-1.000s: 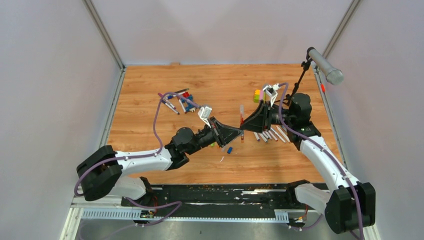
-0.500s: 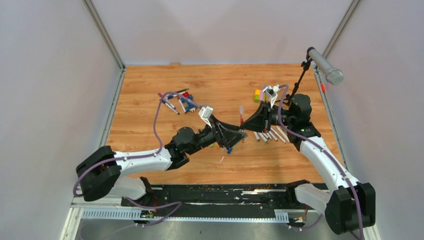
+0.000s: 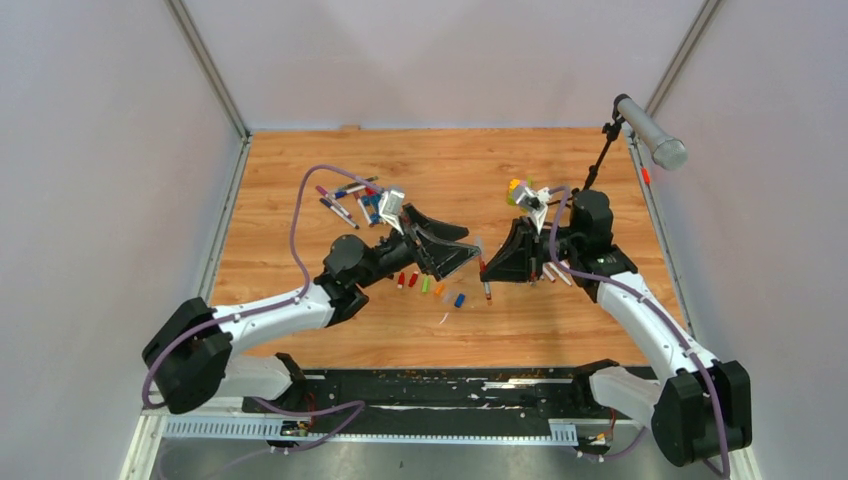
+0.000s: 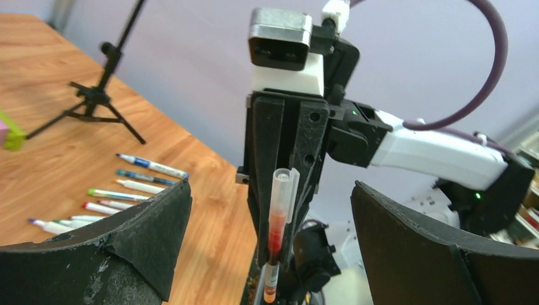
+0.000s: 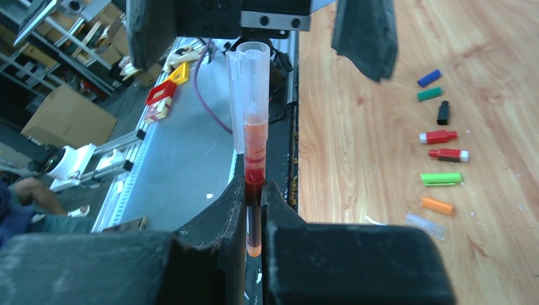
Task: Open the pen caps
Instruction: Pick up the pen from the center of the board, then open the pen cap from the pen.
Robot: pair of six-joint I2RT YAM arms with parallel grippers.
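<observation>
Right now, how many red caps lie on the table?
2: one red cap beside the black cap, the other red cap beside the light green cap. More may be hidden.

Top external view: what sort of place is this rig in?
Probably a robot data-collection cell in a lab or workshop. The wooden table is boxed in by plain white panels, a stand-mounted microphone sits at its far right corner, and the right wrist view shows a cardboard box beyond.

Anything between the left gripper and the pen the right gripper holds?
Nothing. Left wrist view: the pen, clamped in the right gripper, shows between the open fingers of the left gripper, untouched, only air around it.
</observation>
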